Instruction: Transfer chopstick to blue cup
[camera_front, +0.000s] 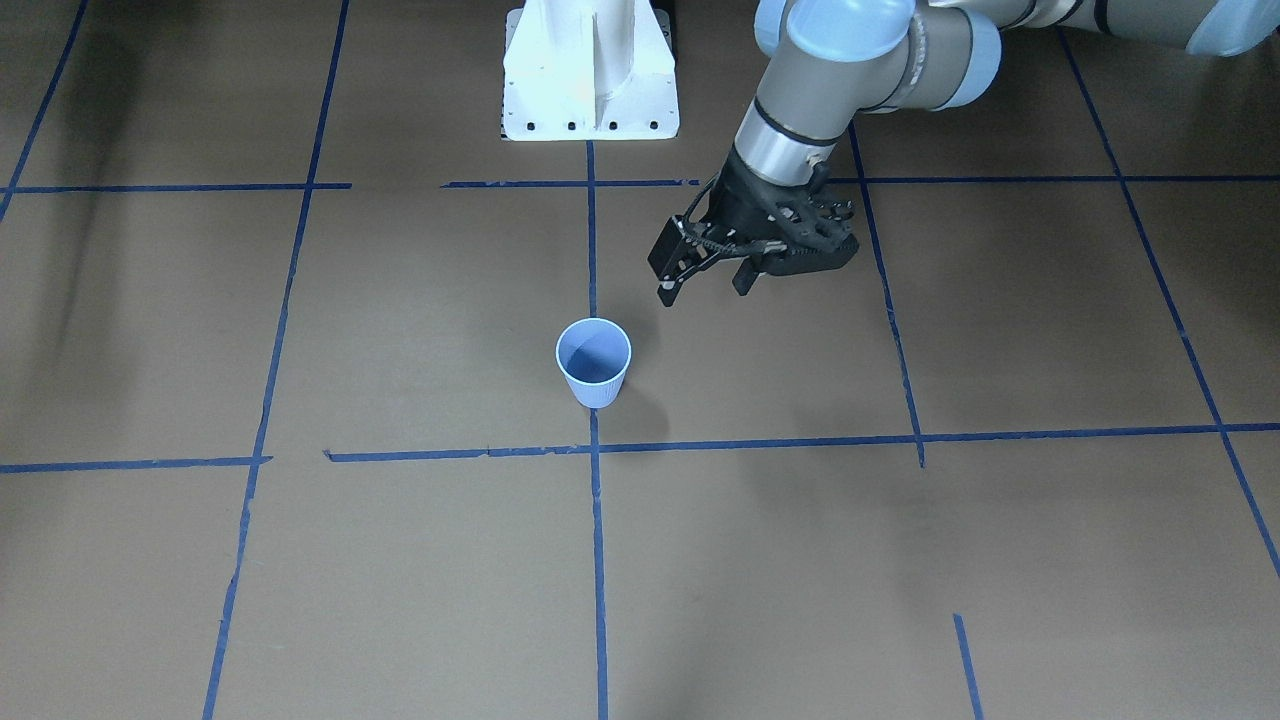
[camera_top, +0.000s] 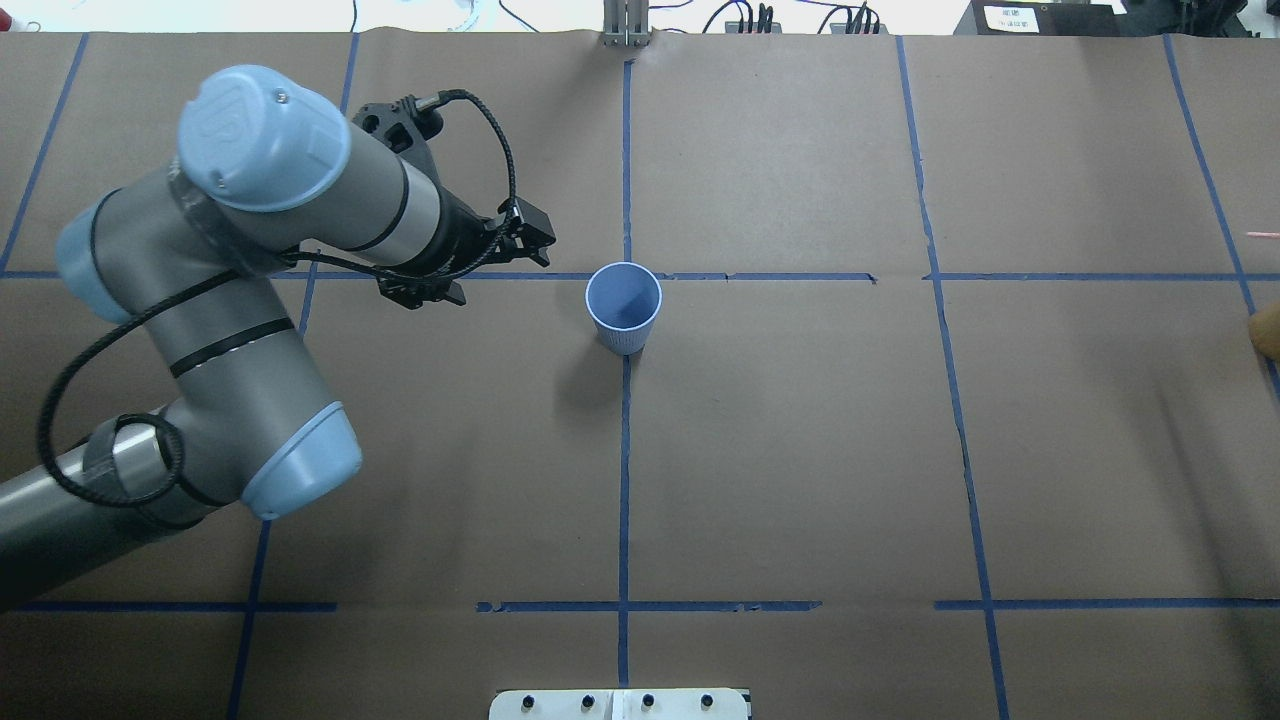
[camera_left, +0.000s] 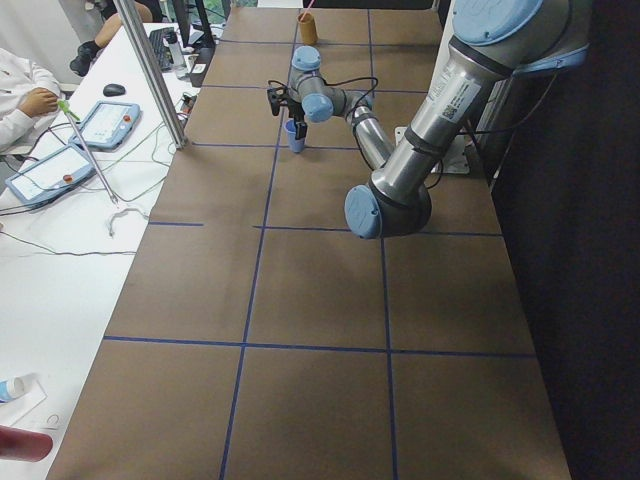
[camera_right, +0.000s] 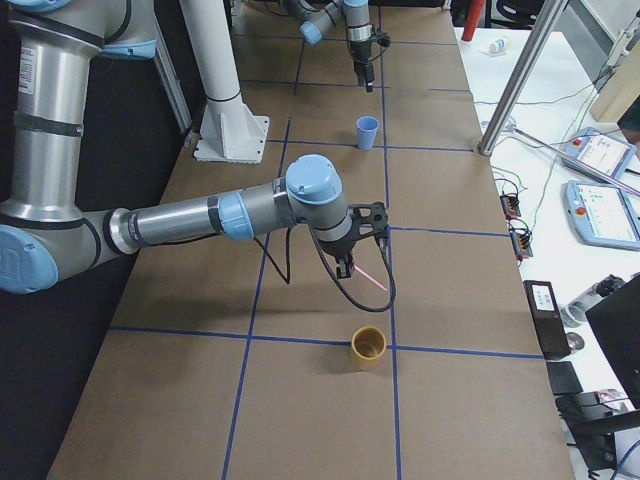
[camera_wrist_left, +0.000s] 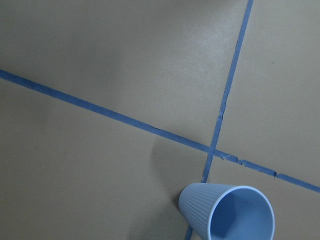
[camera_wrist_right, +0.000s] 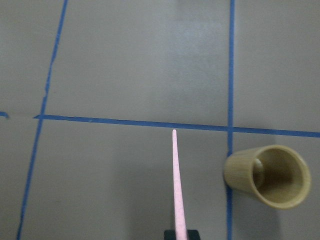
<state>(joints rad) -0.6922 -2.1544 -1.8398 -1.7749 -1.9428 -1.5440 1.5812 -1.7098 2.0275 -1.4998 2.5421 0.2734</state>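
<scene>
Seen from overhead, the left arm (camera_top: 250, 300) reaches in from the left edge. The left gripper (camera_front: 704, 290) hangs above the brown table (camera_top: 800, 450) with its 2 fingers (camera_front: 668, 288) spread and nothing between them. Just to its right, near but not touching, the blue cup (camera_top: 623, 303) stands upright on the middle blue tape line (camera_top: 624, 480), close to where a cross line meets it. Nothing shows inside the cup. The left wrist view catches it at the lower right, with its ribbed wall and open rim in sight.

At the far right edge of the overhead view, only a pink tip of the chopstick (camera_right: 372, 278) and part of a tan cup (camera_right: 367, 346) show. The side view from the robot's right is plainer. The right gripper (camera_right: 347, 268) is pinched on 1 end of the chopstick, which slants out of it toward the table's far edge. The free tip does not meet the table. In the right wrist view the stick runs straight up the middle, with its tip near a tape line. The tan cup stands just to its right, apart from it. The chopstick is well apart from the blue cup
</scene>
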